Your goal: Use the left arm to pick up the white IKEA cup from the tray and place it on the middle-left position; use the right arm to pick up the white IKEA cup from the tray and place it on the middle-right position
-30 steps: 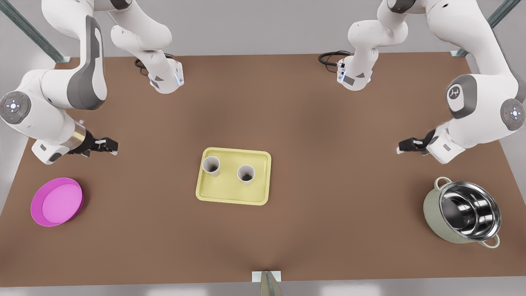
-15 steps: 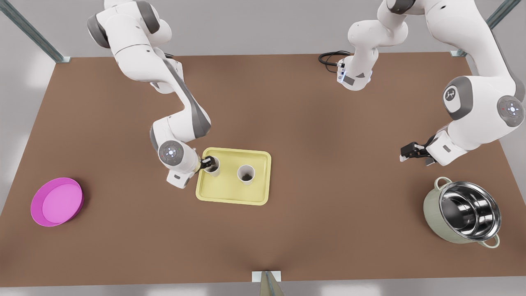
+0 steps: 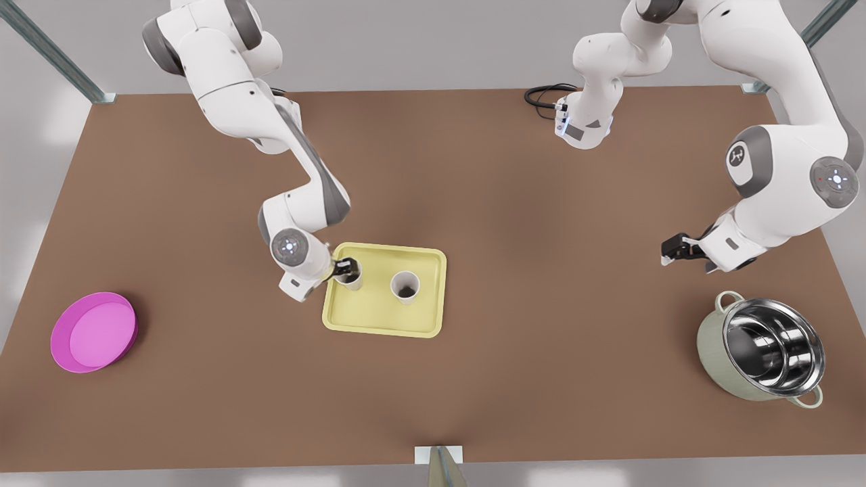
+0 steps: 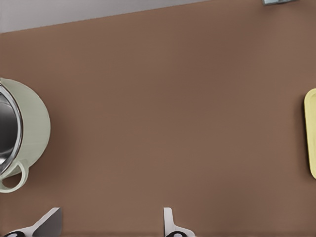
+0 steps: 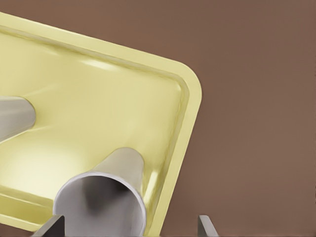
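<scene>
The right gripper (image 3: 345,266) is down at the tray (image 3: 379,325) near the front view's left, fingers spread wide with one cup (image 3: 350,276) between them and not clamped. In the right wrist view that cup (image 5: 106,197) stands upright in a tray corner. The second cup (image 3: 405,287) stands just beside it on the tray. The left gripper (image 3: 671,253) waits released over bare table near the pot (image 3: 761,358), well apart from the tray.
</scene>
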